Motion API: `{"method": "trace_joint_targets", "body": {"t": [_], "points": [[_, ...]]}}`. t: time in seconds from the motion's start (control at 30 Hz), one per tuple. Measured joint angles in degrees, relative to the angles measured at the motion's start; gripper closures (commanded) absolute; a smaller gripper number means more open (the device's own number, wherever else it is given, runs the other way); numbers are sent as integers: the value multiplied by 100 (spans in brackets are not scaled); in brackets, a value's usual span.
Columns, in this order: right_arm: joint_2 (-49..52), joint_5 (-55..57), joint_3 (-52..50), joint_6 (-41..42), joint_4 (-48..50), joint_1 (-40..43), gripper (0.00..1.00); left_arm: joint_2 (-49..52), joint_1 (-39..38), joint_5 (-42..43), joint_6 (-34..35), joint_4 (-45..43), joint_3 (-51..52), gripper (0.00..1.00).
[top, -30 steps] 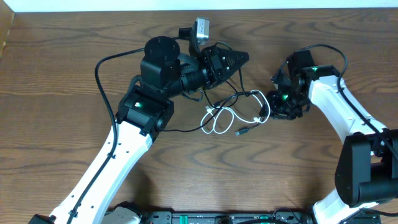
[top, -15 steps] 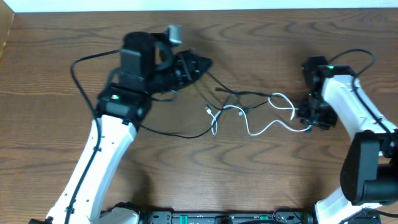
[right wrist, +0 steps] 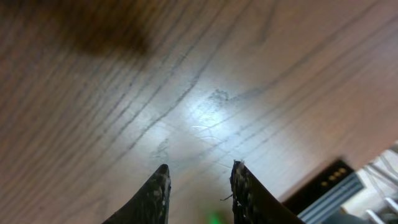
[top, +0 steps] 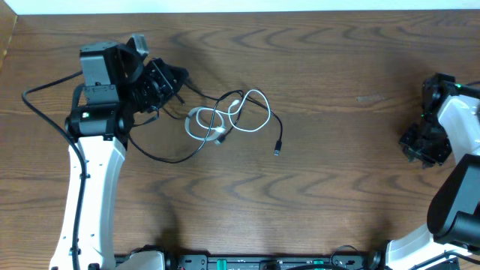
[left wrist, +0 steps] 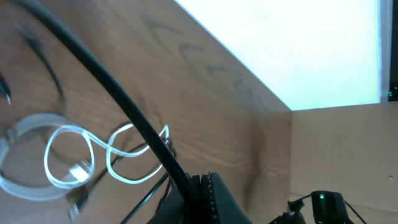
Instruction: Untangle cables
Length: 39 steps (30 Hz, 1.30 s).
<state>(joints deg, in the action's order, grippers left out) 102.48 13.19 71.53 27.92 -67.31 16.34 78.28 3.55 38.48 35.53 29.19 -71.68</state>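
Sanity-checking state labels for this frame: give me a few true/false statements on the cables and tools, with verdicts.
1. The right tool grips the white cable. False: it is open and empty over the table, far from both cables.
2. The white cable and the black cable cross each other. True.
3. The black cable's free plug lies on the table, outside the white loops. True.
4. The cables lie nearer the right arm. False: they sit beside the left tool, which the black cable runs into.
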Motion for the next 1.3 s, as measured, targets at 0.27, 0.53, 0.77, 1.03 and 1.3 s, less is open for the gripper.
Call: {"method": "trace_joint_targets", "body": {"t": [0.27, 0.53, 0.77, 1.03, 1.3], "points": [[0, -3856, 0, -2155, 629, -350, 58, 0, -1005, 627, 68, -232, 7, 92], [2, -4979, 0, -2754, 1248, -1473, 43, 11, -2140, 2330, 1480, -3845, 15, 92], [2, -5090, -2, -2841, 1598, -2295, 33, 17, -2402, 2706, 2470, -4760, 24, 92], [2, -5093, -2, -2861, 1690, -2780, 34, 17, -2402, 2741, 2618, -4771, 24, 92], [2, -4352, -2, -2649, 1906, -3541, 35, 17, -2402, 2745, 2562, -4688, 24, 92]]}}
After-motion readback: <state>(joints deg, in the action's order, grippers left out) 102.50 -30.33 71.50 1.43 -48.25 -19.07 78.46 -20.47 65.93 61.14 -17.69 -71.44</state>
